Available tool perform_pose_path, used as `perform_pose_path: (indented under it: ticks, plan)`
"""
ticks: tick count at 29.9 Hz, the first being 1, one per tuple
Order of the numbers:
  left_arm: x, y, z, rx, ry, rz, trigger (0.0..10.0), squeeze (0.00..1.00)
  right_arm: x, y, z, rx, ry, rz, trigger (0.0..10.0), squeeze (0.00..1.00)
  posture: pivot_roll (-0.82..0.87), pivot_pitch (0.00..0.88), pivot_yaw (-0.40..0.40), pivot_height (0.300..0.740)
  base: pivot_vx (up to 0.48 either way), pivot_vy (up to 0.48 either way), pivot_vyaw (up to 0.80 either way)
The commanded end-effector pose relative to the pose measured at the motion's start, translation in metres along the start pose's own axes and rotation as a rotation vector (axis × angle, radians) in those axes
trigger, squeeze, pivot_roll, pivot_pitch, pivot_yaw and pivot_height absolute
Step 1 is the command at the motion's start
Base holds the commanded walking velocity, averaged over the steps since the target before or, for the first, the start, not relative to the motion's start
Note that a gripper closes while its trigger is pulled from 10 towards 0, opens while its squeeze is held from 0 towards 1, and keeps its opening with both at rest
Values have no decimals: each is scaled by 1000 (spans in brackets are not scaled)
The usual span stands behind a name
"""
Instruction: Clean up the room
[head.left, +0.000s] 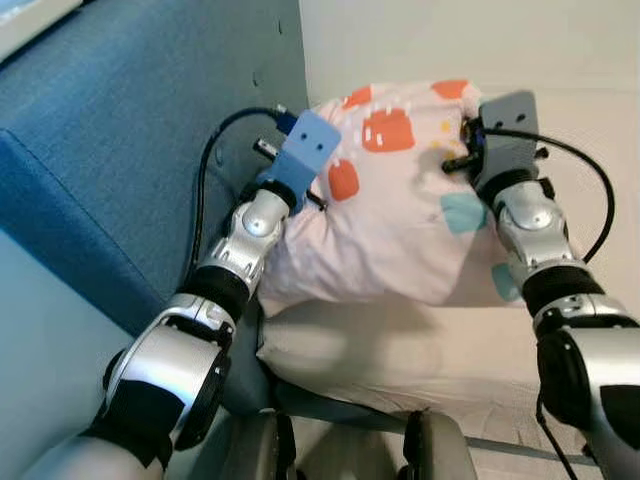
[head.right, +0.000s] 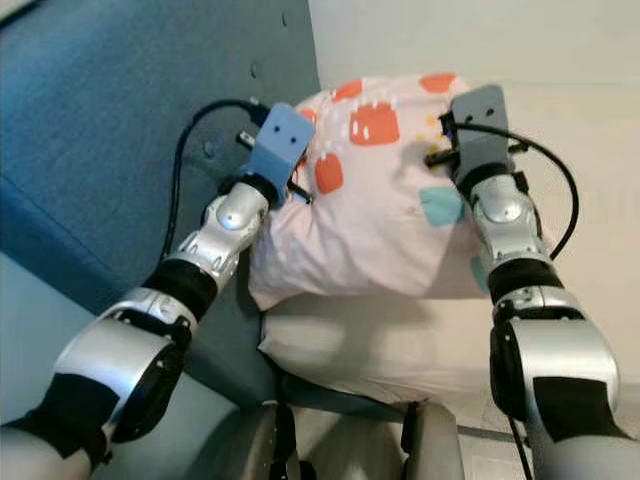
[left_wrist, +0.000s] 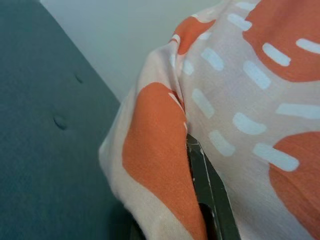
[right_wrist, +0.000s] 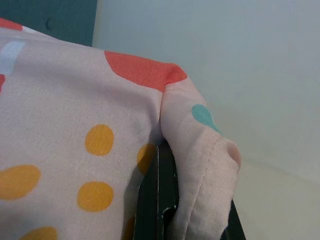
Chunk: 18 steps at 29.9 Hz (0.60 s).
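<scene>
While both arms reach forward over the bed, the soft pale-pink pillow printed with orange, teal and yellow patches (head.left: 400, 210) hangs between them, raised above the cream sheet of the mattress (head.left: 400, 350) and close against the blue upholstered headboard (head.left: 120, 150). The left gripper (left_wrist: 200, 190) pinches a fold of the pillow's fabric near an orange patch; one black finger (left_wrist: 212, 192) shows pressed into the cloth. The right gripper (right_wrist: 172, 200) is clamped on the pillow's far corner, fabric bunched over its fingers (right_wrist: 155, 200).

The step in hand looks like placing the pillow at the head of the bed, as part of tidying. The next move probably calls for lowering both arms evenly so the pillow settles flat against the headboard, then letting go on both sides together, so neither corner drags the pillow askew.
</scene>
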<state>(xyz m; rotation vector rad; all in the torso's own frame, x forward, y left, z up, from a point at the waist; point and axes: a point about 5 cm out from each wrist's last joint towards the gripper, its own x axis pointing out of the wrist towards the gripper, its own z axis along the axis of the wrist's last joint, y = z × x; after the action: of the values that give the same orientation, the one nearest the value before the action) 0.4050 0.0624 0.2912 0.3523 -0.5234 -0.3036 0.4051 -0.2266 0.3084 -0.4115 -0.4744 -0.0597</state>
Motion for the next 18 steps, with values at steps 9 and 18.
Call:
perform_pose_path:
  ticks: [9,18]
  plan:
    - [8,17,38,115,-226,120,10000,0,9,-23,31,-68,-147,-141,10000,0,53,277,103,601,0,0,0]
    - [-22,-61,-17,370,-102,-223,10000,0,-45,18,-64,15,176,-70,10000,0,68,295,119,601,0,0,0]
